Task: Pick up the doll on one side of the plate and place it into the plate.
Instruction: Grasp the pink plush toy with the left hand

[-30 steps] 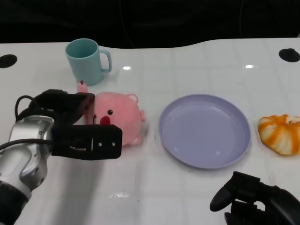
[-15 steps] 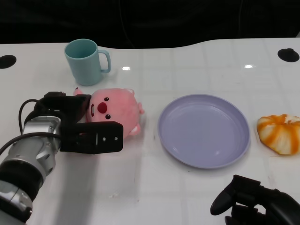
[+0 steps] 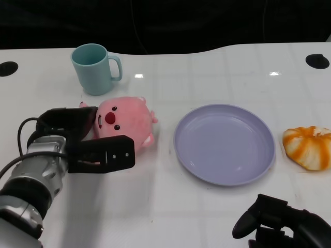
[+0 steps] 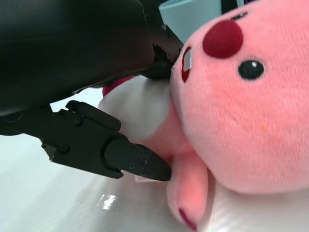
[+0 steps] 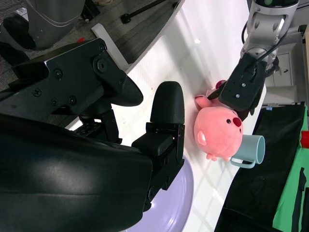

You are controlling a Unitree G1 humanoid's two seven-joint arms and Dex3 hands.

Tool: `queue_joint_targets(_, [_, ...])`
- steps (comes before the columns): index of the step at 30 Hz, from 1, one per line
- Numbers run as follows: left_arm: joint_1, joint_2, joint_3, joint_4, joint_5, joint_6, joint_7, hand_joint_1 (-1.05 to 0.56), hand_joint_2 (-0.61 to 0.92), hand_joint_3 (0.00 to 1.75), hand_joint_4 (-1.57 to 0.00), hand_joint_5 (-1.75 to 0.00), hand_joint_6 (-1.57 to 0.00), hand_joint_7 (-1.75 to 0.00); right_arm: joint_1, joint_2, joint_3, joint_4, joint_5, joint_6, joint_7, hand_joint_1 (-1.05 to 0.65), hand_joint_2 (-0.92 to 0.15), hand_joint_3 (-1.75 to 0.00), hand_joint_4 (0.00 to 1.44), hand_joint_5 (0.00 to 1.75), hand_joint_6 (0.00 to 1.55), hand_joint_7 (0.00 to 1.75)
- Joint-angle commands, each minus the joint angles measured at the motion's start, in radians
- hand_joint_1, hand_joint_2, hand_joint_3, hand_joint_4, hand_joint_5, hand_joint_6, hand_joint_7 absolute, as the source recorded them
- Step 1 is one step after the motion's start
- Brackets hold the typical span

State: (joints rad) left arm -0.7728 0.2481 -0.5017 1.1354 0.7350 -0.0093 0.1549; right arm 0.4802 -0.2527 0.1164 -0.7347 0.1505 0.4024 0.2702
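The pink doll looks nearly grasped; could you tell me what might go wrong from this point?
The left hand has fingers on both sides of the pink doll, but the doll is soft and round, so it may squirm out as it is lifted. The teal mug stands close behind the doll, and a wide swing might knock it. A low carry could catch the purple plate's rim.

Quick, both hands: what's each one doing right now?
Left hand: fingers closed around the pink doll, gripping it on the table.
Right hand: holding nothing, fingers apart, near the purple plate.
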Motion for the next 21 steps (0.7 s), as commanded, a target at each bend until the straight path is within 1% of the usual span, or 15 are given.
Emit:
queue_joint_targets(1, [0.069, -0.011, -0.007, 0.057, -0.014, -0.028, 0.051, -0.29, 0.9, 0.02, -0.94, -0.63, -1.11, -0.05, 0.005, -0.008, -0.004, -0.012, 0.002, -0.001, -0.001, -0.09, -0.65, -1.06, 0.65, 1.75, 0.5, 1.4])
queue_joint_targets(2, [0.071, -0.012, -0.009, 0.063, -0.013, -0.03, 0.067, -0.32, 0.9, 0.01, -0.88, -0.91, -1.16, -0.03, 0.004, -0.009, -0.003, -0.011, -0.001, -0.004, -0.001, -0.09, -0.65, -1.06, 0.65, 1.75, 0.5, 1.4])
queue_joint_targets(3, [0.071, -0.012, -0.012, 0.068, -0.013, -0.031, 0.075, -0.35, 0.86, 0.01, -0.83, -1.29, -1.22, -0.03, 0.004, -0.009, -0.002, -0.011, -0.003, -0.005, -0.002, -0.1, -0.64, -1.06, 0.65, 1.75, 0.5, 1.4])
queue_joint_targets(4, [0.073, -0.01, -0.015, 0.071, -0.011, -0.037, 0.091, -0.35, 0.85, 0.0, -0.81, -1.44, -1.25, -0.03, 0.004, -0.01, -0.002, -0.011, -0.004, -0.006, -0.001, -0.1, -0.64, -1.06, 0.65, 1.75, 0.5, 1.4])
queue_joint_targets(5, [0.081, -0.005, -0.024, 0.073, -0.001, -0.051, 0.134, -0.35, 0.84, 0.0, -0.81, -1.54, -1.27, -0.03, 0.004, -0.01, -0.003, -0.011, -0.004, -0.006, -0.001, -0.1, -0.64, -1.06, 0.65, 1.75, 0.5, 1.4])
queue_joint_targets(6, [0.088, 0.0, -0.029, 0.076, 0.004, -0.067, 0.167, -0.3, 0.88, 0.06, -0.82, -1.64, -1.27, -0.24, 0.005, -0.011, -0.004, -0.012, -0.004, -0.005, -0.001, -0.1, -0.65, -1.06, 0.65, 1.75, 0.5, 1.4])
queue_joint_targets(7, [0.093, 0.004, -0.034, 0.079, 0.008, -0.081, 0.193, -0.27, 0.9, 0.13, -0.82, -1.7, -0.92, -1.02, 0.005, -0.01, -0.005, -0.012, -0.003, -0.005, -0.001, -0.09, -0.65, -1.06, 0.65, 1.75, 0.5, 1.39])
queue_joint_targets(8, [0.096, 0.009, -0.039, 0.082, 0.011, -0.094, 0.215, -0.27, 0.91, 0.19, -0.82, -1.72, -0.75, -1.37, 0.005, -0.01, -0.007, -0.011, -0.001, -0.004, 0.0, -0.09, -0.65, -1.06, 0.65, 1.75, 0.5, 1.39])
queue_joint_targets(9, [0.095, 0.013, -0.041, 0.085, 0.011, -0.102, 0.224, -0.28, 0.92, 0.22, -0.81, -1.73, -0.64, -1.49, 0.004, -0.01, -0.007, -0.01, -0.001, -0.004, 0.0, -0.1, -0.65, -1.06, 0.65, 1.75, 0.5, 1.39])
queue_joint_targets(11, [0.089, 0.021, -0.049, 0.089, 0.015, -0.112, 0.234, -0.29, 0.92, 0.25, -0.78, -1.74, -0.65, -1.26, 0.001, -0.01, -0.006, -0.006, 0.0, -0.002, 0.0, -0.1, -0.65, -1.05, 0.65, 1.75, 0.5, 1.39])
queue_joint_targets(12, [0.085, 0.026, -0.053, 0.09, 0.017, -0.117, 0.238, -0.29, 0.92, 0.26, -0.77, -1.75, -0.64, -1.37, -0.001, -0.01, -0.005, -0.004, -0.001, -0.003, 0.001, -0.1, -0.65, -1.05, 0.65, 1.75, 0.5, 1.39])
queue_joint_targets(13, [0.083, 0.032, -0.053, 0.09, 0.015, -0.126, 0.247, -0.28, 0.92, 0.25, -0.77, -1.75, -0.59, -1.57, -0.003, -0.011, -0.005, 0.0, -0.001, -0.003, 0.002, -0.1, -0.65, -1.05, 0.65, 1.75, 0.5, 1.39])
queue_joint_targets(14, [0.082, 0.035, -0.053, 0.09, 0.013, -0.134, 0.254, -0.28, 0.92, 0.25, -0.78, -1.75, -0.57, -1.65, -0.004, -0.011, -0.005, 0.002, -0.001, -0.004, 0.003, -0.1, -0.65, -1.05, 0.65, 1.75, 0.5, 1.39])
queue_joint_targets(16, [0.084, 0.043, -0.049, 0.086, 0.006, -0.149, 0.277, -0.25, 0.92, 0.24, -0.8, -1.75, -0.57, -1.73, -0.003, -0.012, -0.009, 0.0, 0.003, -0.002, 0.005, -0.09, -0.66, -1.04, 0.65, 1.75, 0.5, 1.39])
queue_joint_targets(21, [0.086, 0.064, -0.027, 0.053, -0.02, -0.183, 0.273, -0.2, 0.9, 0.21, -0.83, -1.75, -0.59, -1.75, 0.004, -0.009, -0.009, -0.017, 0.008, 0.014, -0.001, -0.08, -0.66, -1.04, 0.65, 1.75, 0.5, 1.38])
